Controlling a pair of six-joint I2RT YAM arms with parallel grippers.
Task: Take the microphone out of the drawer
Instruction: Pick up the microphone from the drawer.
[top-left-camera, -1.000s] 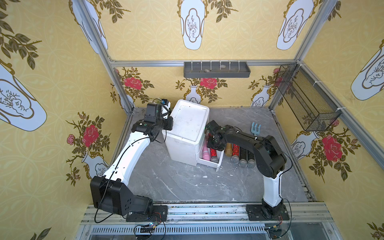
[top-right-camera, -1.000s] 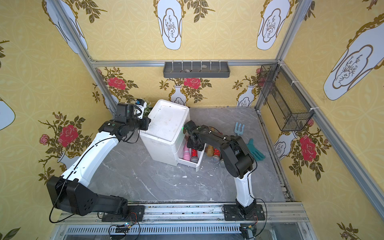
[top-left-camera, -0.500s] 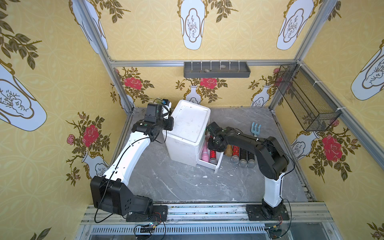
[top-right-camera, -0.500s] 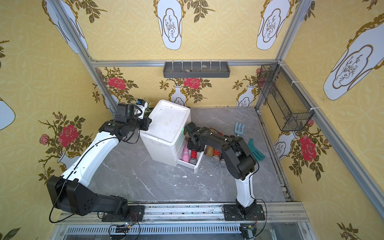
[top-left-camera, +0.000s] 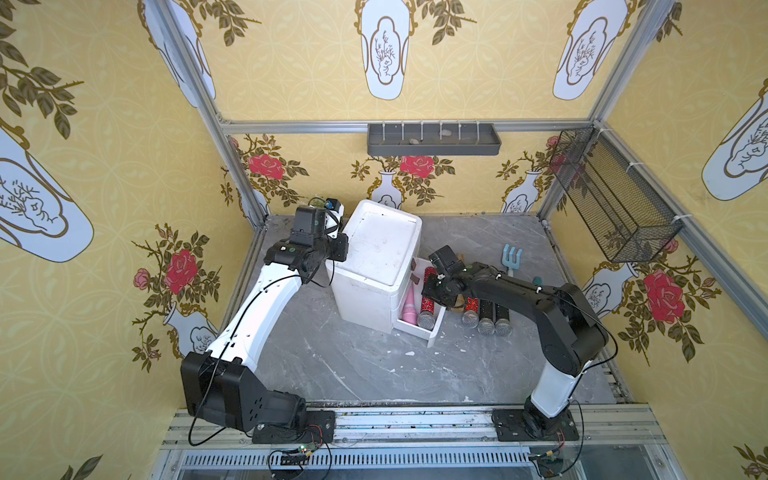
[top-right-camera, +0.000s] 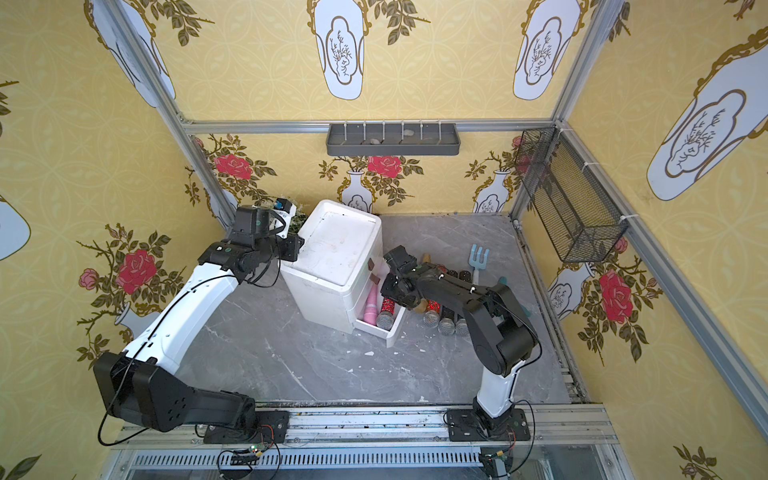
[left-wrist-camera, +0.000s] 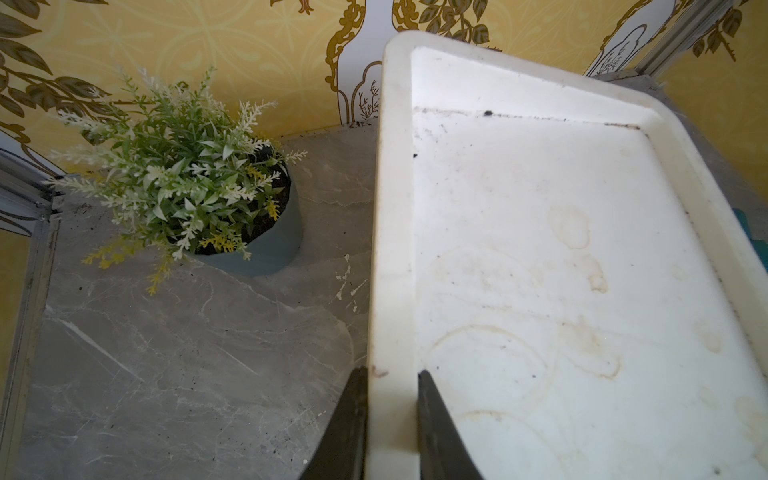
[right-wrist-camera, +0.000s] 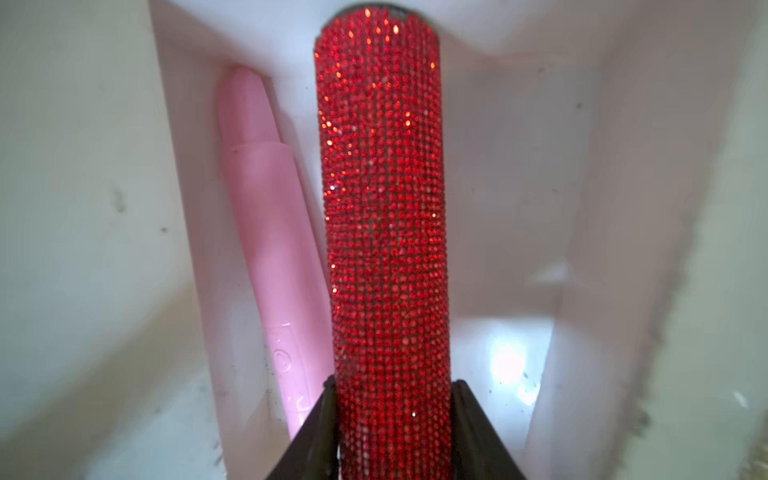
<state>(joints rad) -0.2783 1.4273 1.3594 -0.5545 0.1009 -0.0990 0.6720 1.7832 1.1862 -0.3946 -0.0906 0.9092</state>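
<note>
Relief marks on pink microphone (right-wrist-camera: 266, 232), illegible, beside red microphone (right-wrist-camera: 386, 208) in right pincer (right-wrist-camera: 393, 381)

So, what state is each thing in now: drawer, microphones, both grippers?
drawer: pulled open.
red microphone: lying in drawer, gripped.
pink object: lying in drawer, loose.
right gripper: shut on red microphone.
left gripper: shut on cabinet rim.
potted plant: upright.

Both top views: bright, even, sharp; soft shadows on grey counter (top-left-camera: 353, 365), edges mildly bowed. Right wrist view: dim, hazy, glare patch on drawer floor (right-wrist-camera: 507, 361), red microphone (right-wrist-camera: 386, 208) glinting.
</note>
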